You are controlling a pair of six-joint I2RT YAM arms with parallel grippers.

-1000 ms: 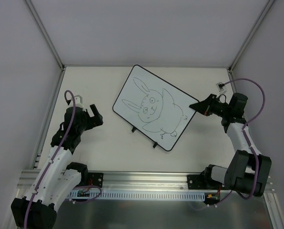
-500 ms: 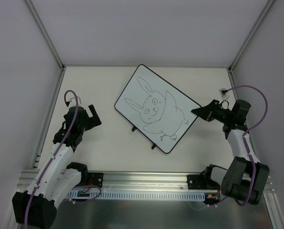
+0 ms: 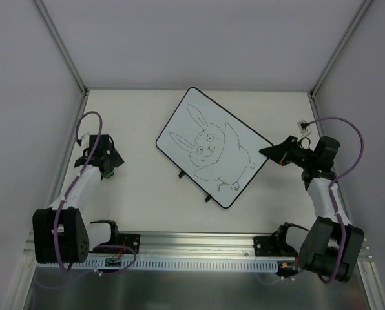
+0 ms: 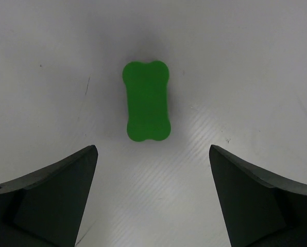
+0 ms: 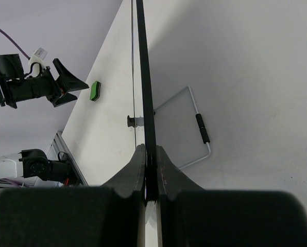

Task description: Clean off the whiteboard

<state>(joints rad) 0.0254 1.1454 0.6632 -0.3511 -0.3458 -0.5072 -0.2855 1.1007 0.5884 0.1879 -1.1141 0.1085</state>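
White tabletop [image 3: 134, 110]: whiteboard [image 3: 212, 145] askew mid-table, right edge pinched in closed right gripper [image 3: 266, 152]; left gripper [image 4: 153, 154] spread wide over green eraser [image 4: 147, 100].

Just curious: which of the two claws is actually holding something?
The right gripper, clamped on the whiteboard edge; the left gripper hangs open above a green eraser.
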